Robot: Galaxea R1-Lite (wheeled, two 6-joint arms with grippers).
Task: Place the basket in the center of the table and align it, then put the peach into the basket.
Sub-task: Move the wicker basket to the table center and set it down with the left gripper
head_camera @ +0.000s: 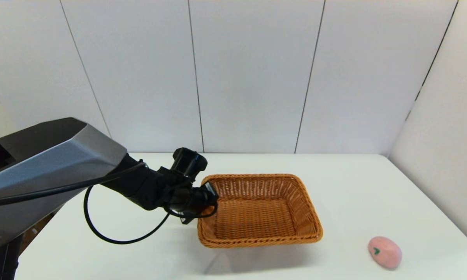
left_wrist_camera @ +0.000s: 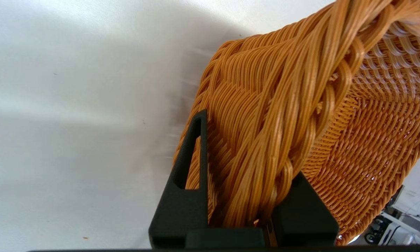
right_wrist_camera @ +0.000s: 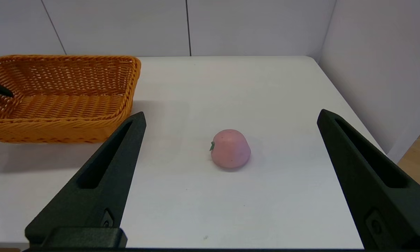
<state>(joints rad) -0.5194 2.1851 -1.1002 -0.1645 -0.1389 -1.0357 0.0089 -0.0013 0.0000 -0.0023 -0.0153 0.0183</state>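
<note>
1. Head view: the left pincer (head_camera: 207,202) is clenched on the basket (head_camera: 258,210) at its left rim, near the middle of the white worktop (head_camera: 346,186).
2. Pale panelled walls (head_camera: 253,74) enclose the worktop behind and on the right.
3. The peach (head_camera: 384,252) lies well apart, near the front right edge.
4. The right pincer (right_wrist_camera: 231,175) hangs released, near the peach.

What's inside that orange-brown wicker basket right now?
Nothing: the orange-brown woven wicker basket shows only bare weave. The small pale-pink toy peach lies outside. The left pincer hides a bit of the rim.
</note>
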